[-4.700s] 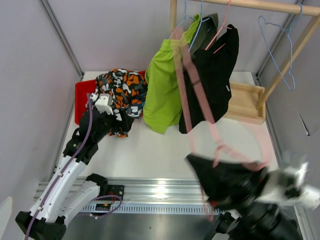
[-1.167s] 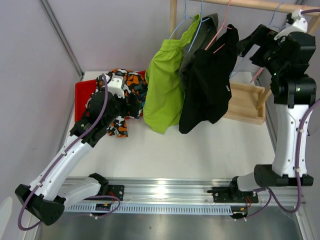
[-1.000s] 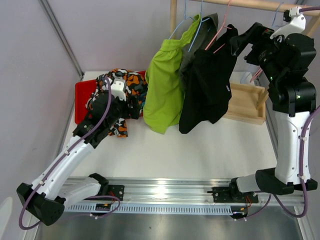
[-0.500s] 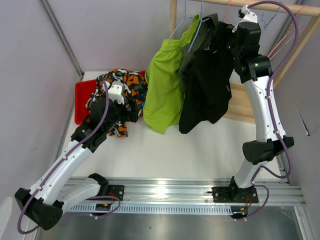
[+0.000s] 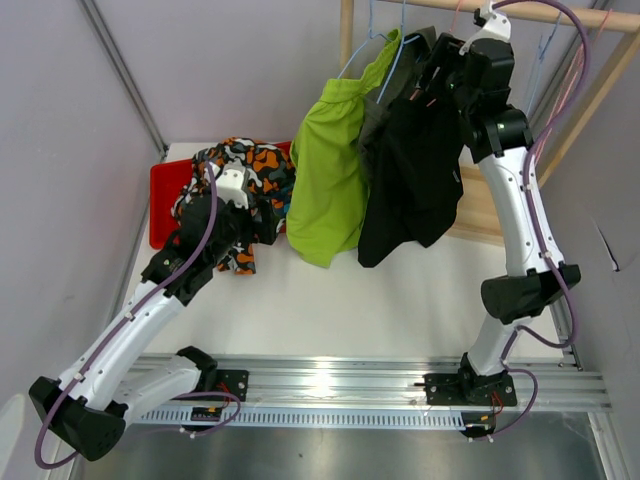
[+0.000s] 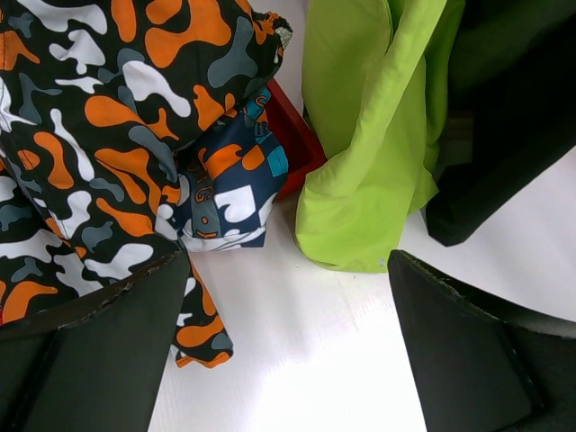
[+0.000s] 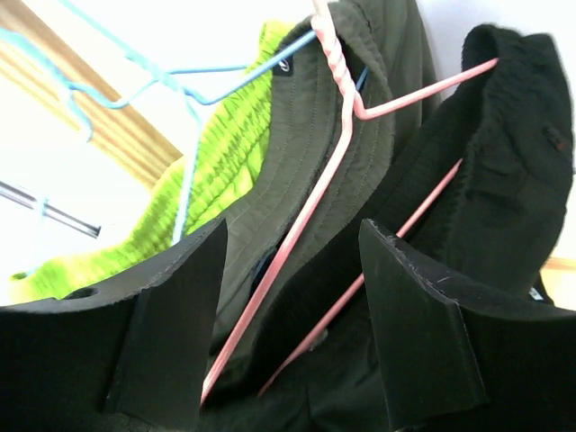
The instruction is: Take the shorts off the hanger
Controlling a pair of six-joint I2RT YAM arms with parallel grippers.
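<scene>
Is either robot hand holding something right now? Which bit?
Nothing is held. The right gripper stands open around the pink hanger without pinching it; the left gripper hangs open above the orange-patterned shorts.

This is a robotics lab test cell: plain pale panel walls (image 5: 240, 60) braced by metal struts (image 5: 122, 70) box in a white table (image 5: 330, 300). Two cabled robot arms (image 5: 140, 325) are bolted to an aluminium rail (image 5: 330, 385) at its near edge. A bare wooden rack (image 5: 347, 30) carries shorts (image 5: 330, 190) on wire hangers (image 7: 329, 45).
</scene>
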